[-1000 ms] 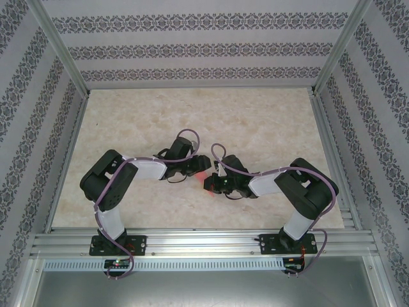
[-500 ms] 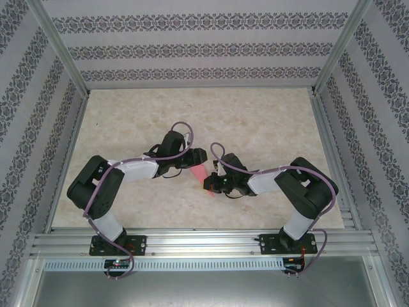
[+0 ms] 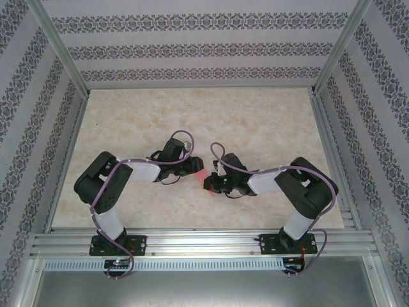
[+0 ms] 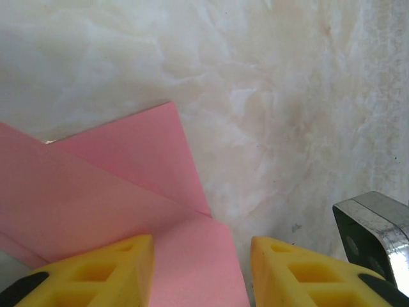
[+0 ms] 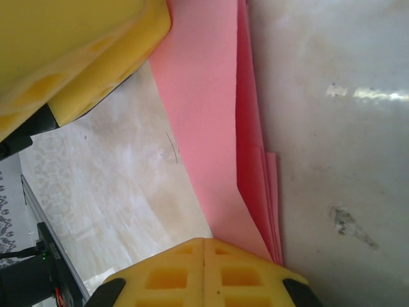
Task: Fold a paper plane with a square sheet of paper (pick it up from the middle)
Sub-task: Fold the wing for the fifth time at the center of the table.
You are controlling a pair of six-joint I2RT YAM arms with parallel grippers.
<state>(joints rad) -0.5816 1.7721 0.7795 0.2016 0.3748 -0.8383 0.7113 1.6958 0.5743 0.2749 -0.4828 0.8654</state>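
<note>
The pink-red sheet of paper (image 3: 202,174) lies folded on the marble table (image 3: 192,121) between the two grippers. In the left wrist view, its layered flaps (image 4: 96,192) spread under my left gripper (image 4: 201,256). That gripper is open, with a flap running between the yellow fingers (image 4: 108,268). In the right wrist view, the paper (image 5: 204,96) shows several stacked edges on its right side. My right gripper (image 5: 204,246) is shut, and its fingertips sit over the paper's near end. From above, the left gripper (image 3: 195,167) and the right gripper (image 3: 208,185) nearly meet.
The left gripper's yellow finger (image 5: 77,57) shows at the upper left of the right wrist view. A grey metal block (image 4: 377,230) sits at the lower right of the left wrist view. Aluminium rails (image 3: 204,243) edge the table, and patterned walls enclose it.
The left arm swung its elbow out and back. Its gripper shifted slightly to the left over the paper, and its fingers narrowed. The right arm stayed still.
</note>
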